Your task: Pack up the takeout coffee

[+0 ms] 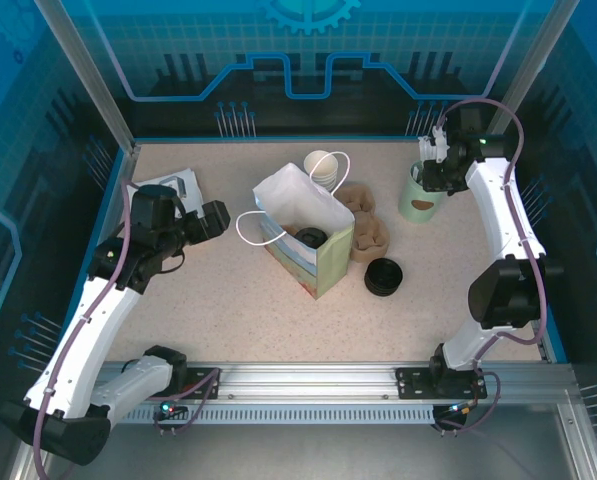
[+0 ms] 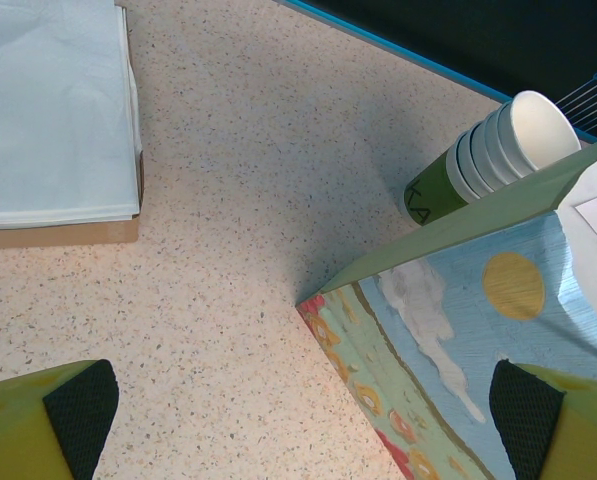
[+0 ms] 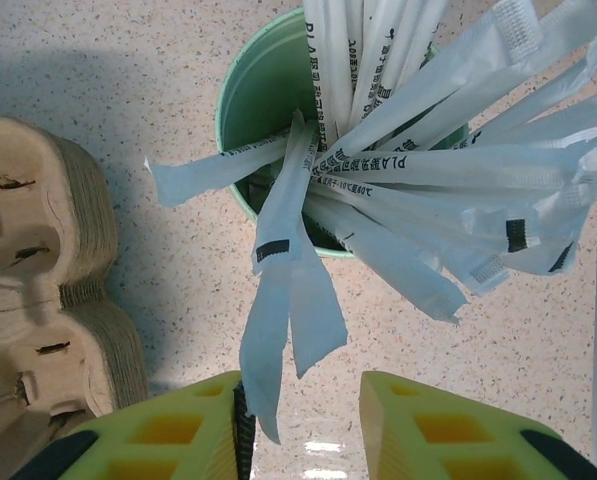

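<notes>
Over the straw cup (image 3: 240, 100): right pincer (image 3: 303, 400) apart, wrapped straw (image 3: 268, 340) beside one finger. Likely picking a straw; next, centre and close. Left pincer (image 2: 303, 415) wide apart.

I read black print running lengthwise along the white paper wrappers of the straws (image 3: 458, 165) that stand in the mint-green cup (image 3: 243, 95). It starts with "PLA", and the small characters after it are too fine for me to make out. The dark green sleeve on the stack of paper cups (image 2: 498, 150) bears the black letters "KA", just above the paper bag's (image 2: 458, 330) edge.
</notes>
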`<state>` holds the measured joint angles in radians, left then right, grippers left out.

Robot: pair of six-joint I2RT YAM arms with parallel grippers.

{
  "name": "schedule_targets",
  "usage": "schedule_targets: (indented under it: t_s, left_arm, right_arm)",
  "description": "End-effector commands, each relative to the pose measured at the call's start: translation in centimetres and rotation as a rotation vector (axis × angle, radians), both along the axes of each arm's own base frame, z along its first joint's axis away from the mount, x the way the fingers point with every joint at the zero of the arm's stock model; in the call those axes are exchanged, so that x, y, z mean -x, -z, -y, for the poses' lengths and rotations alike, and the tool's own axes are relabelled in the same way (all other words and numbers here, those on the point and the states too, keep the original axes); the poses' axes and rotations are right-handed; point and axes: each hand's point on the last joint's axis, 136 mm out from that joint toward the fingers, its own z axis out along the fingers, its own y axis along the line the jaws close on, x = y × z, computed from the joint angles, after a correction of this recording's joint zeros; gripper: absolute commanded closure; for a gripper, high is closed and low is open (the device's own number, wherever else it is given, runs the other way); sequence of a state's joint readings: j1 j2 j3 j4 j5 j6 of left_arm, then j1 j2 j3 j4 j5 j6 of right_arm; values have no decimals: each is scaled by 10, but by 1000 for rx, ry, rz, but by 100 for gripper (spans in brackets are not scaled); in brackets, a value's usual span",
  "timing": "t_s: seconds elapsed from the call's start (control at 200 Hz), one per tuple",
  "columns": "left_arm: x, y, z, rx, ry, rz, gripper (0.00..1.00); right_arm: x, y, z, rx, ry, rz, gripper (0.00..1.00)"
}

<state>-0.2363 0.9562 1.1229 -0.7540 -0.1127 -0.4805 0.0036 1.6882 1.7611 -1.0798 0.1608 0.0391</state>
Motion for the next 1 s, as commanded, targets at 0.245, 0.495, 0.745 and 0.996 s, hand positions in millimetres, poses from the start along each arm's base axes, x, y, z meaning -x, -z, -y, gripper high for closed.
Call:
schedule_targets:
  t_s: [0.245, 0.495, 0.745, 0.996]
  left_arm:
    - [2, 1, -5, -1, -22, -2, 1]
    - [2, 0, -5, -1, -22, 0, 1]
    - [2, 1, -5, -1, -21, -1, 1]
    - [2, 2, -4, 2, -22, -2, 1]
  right_arm:
    - [-17, -9, -8, 16, -53, 14, 64]
    - [-16, -5, -11, 4, -46, 1, 68]
    - [-16, -11, -10, 29, -50, 11, 83]
    - [-11, -28, -9, 50, -55, 38, 91]
